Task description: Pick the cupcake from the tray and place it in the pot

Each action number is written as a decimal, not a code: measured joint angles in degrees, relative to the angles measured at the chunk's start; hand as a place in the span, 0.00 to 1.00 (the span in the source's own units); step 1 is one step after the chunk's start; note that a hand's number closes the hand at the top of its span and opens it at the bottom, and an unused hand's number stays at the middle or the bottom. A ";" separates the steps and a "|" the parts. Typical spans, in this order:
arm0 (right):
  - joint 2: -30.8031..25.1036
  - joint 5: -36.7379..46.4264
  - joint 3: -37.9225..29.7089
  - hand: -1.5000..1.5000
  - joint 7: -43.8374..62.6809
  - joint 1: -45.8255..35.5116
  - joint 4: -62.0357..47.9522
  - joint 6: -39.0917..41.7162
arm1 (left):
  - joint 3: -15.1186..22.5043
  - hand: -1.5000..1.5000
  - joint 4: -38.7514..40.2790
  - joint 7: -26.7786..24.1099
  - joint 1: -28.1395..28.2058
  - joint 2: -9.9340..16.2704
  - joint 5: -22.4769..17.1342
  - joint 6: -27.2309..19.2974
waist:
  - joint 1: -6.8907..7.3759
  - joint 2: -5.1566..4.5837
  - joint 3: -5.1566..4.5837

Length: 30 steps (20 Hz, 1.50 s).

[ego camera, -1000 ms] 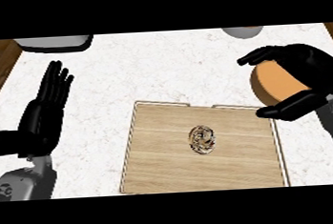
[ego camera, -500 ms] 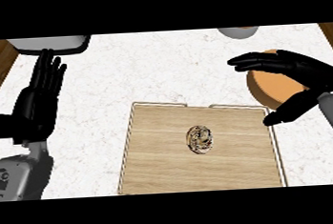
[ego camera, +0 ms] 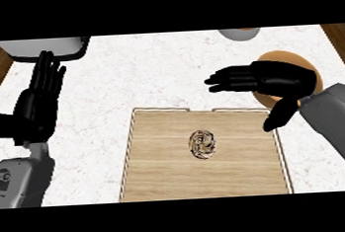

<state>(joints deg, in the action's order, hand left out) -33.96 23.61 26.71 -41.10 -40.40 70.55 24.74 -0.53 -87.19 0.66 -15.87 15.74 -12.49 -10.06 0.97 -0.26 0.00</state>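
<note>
Since the earlier frame, the black right hand point(ego camera: 272, 80) is seen shifted leftward, fingers held together, nothing held. Nothing is done yet: the small brown swirled cupcake point(ego camera: 201, 144) lies on the pale wooden tray point(ego camera: 156, 173), below and left of that hand, apart. The orange pot point(ego camera: 286, 60) is partly hidden behind it.

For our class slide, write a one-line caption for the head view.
Right hand open above the tray, cupcake not yet picked; left hand resting open.

No text, label or number can be read on anything here.
</note>
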 measured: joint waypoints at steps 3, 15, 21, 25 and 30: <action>1.36 2.50 1.79 0.00 1.78 0.83 0.81 0.50 | -0.23 0.50 -0.04 0.78 -0.31 -0.31 0.39 -0.21 | -0.40 0.14 0.00; 8.25 12.36 4.37 0.00 3.15 4.68 -1.19 0.58 | -1.72 0.50 -0.39 1.34 -0.30 -1.39 1.80 0.70 | -0.75 0.23 0.01; 11.25 15.51 3.35 0.00 1.02 6.26 -1.49 -1.10 | -1.93 0.50 -1.26 2.52 -0.69 -2.25 2.81 0.59 | -0.75 0.24 0.01; 13.72 18.80 2.47 0.00 2.12 8.09 -0.68 -1.88 | -2.75 0.50 -1.22 2.57 -0.33 -2.32 2.95 1.66 | -0.83 0.27 0.01; 16.59 23.88 2.34 0.00 4.00 9.31 -2.07 -2.76 | -2.72 0.50 -0.61 1.91 -0.23 -3.44 3.67 2.00 | -0.82 0.26 0.01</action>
<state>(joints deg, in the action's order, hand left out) -17.37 47.49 29.05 -37.11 -31.09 68.48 21.97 -3.25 -87.80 2.56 -16.10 12.31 -8.81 -8.06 0.14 0.00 0.00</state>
